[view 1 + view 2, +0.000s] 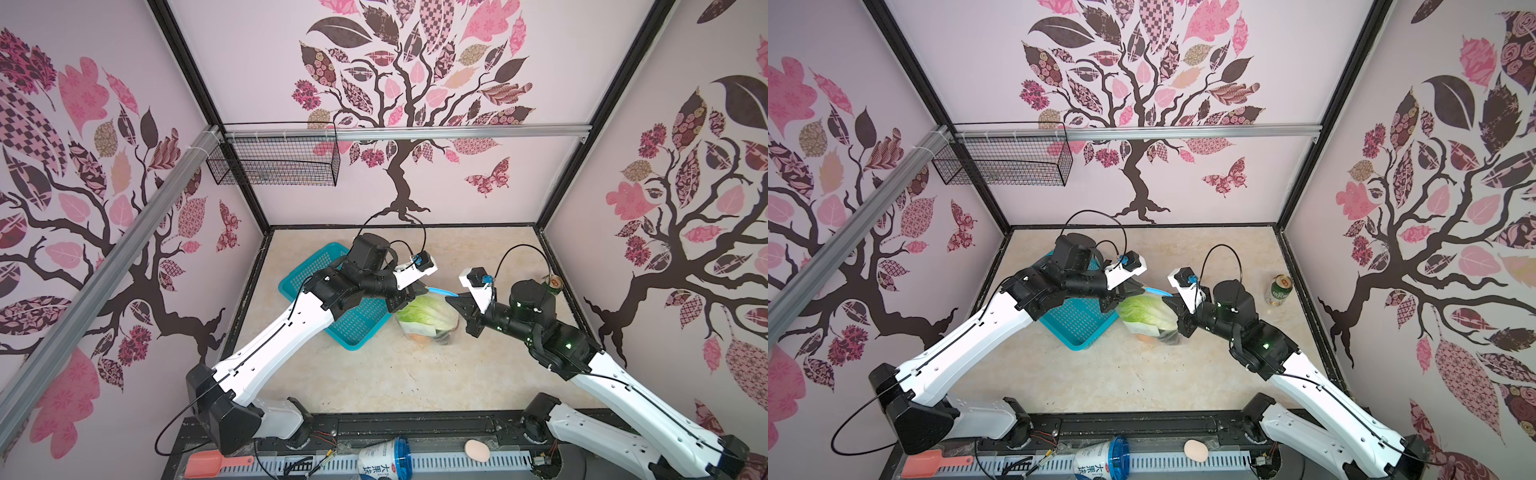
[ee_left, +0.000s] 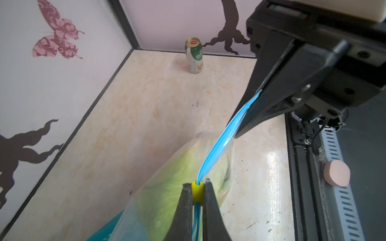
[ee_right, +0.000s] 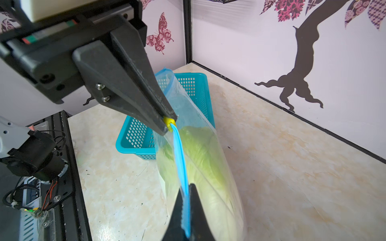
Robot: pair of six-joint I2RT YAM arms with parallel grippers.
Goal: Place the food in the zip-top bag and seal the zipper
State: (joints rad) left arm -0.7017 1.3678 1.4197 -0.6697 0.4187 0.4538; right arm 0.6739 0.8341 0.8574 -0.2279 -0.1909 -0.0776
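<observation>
Here the left hand (image 2: 197, 185) pinches the yellow slider (image 3: 168, 122); the right hand (image 3: 187, 187) clamps the blue zipper (image 3: 179, 150) above bagged lettuce (image 1: 424, 311).

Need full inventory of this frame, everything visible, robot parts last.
clear plastic zip-top bag: 1, clear, mid-table
green lettuce: 1, green, inside the bag, orange and dark pieces under it
light-blue zipper strip: 1, blue, bag mouth, between the grippers
yellow slider: 1, yellow, on the strip
teal perforated plastic basket: 1, teal, left of the bag
green drink can: 1, green and white, upright, far right
black wire basket: 1, black, on the back rail
orange scoop: 1, orange, front ledge
white tub with blue lid: 1, white, front ledge
pale egg-shaped object: 1, pale pink, front ledge
left gripper: 1, black, shut on the yellow slider
right gripper: 1, black, shut on the zipper strip's end
</observation>
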